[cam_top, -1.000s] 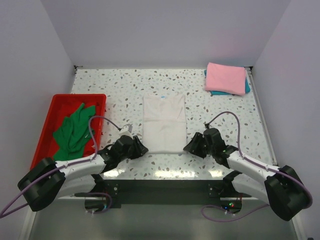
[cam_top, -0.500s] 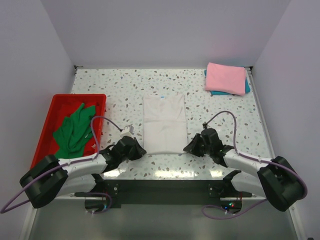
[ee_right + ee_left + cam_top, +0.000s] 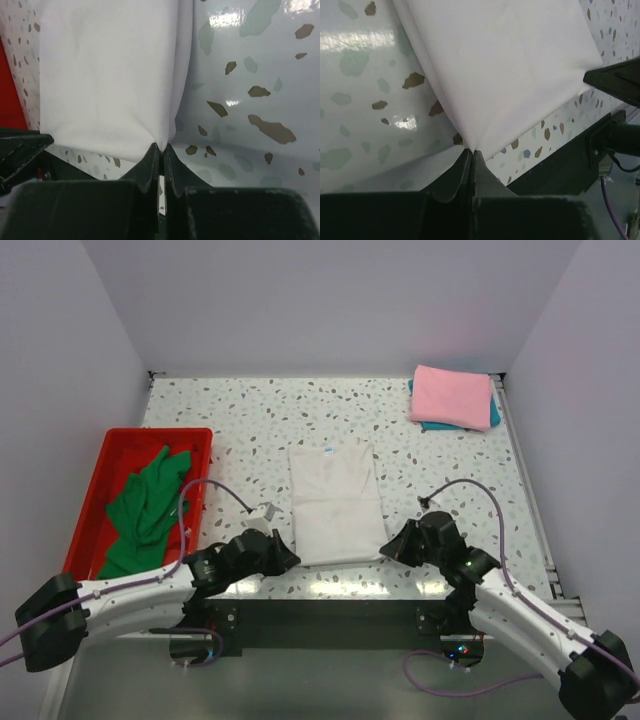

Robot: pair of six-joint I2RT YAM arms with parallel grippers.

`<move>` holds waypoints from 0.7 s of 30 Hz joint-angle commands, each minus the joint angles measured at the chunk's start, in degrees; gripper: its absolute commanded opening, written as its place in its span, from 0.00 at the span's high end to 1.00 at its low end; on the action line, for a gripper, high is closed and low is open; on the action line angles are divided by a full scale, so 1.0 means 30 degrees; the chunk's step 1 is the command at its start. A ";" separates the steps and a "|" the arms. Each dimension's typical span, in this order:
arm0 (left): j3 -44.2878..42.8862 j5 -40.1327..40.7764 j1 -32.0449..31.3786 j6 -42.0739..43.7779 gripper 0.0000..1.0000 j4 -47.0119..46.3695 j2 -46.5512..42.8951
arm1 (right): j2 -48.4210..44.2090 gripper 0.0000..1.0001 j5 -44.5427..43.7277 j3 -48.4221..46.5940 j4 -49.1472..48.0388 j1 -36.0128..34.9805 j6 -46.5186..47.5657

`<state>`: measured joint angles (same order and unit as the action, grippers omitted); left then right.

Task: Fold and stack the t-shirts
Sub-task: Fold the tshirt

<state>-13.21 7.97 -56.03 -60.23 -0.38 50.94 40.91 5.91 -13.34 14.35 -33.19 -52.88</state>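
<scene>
A white t-shirt (image 3: pixel 335 500), folded into a long strip, lies in the middle of the speckled table with its small neck label at the far end. My left gripper (image 3: pixel 290 558) is shut on the shirt's near left corner (image 3: pixel 470 142), the cloth pinched between its fingertips. On the other side, my right gripper (image 3: pixel 388 548) is shut on the near right corner (image 3: pixel 162 140). A green t-shirt (image 3: pixel 145 505) lies crumpled in the red tray (image 3: pixel 90 510). A folded pink t-shirt (image 3: pixel 452 395) rests on a teal one (image 3: pixel 494 412) at the back right.
The red tray stands along the left wall. The table's near edge and the black mounting rail (image 3: pixel 330 618) run just below both grippers. Grey walls close the table in on three sides.
Both grippers closed on the white shirt's near corners and pulled toward me. The shirt's near end has slid toward the table's front edge and its strip now sits slightly skewed.
</scene>
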 commanded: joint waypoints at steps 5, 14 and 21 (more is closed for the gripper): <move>-0.1015 0.2293 -0.4053 -0.1807 1.00 0.4370 -0.2563 | -0.5863 1.00 -0.0155 -0.0647 0.7868 -0.0187 0.0898; -0.2712 0.4841 -0.7251 -0.3304 1.00 0.6454 -0.2361 | -0.8949 1.00 -0.0124 -0.2138 1.1272 -0.0187 0.1162; -0.5787 0.7947 -0.6756 -0.1726 1.00 0.7860 -0.0518 | -0.3768 1.00 -0.2231 -0.6065 0.9428 -0.0187 0.3533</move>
<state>-25.56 24.40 -77.21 -67.88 19.44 47.51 25.15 3.57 -26.00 45.41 -33.74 -46.94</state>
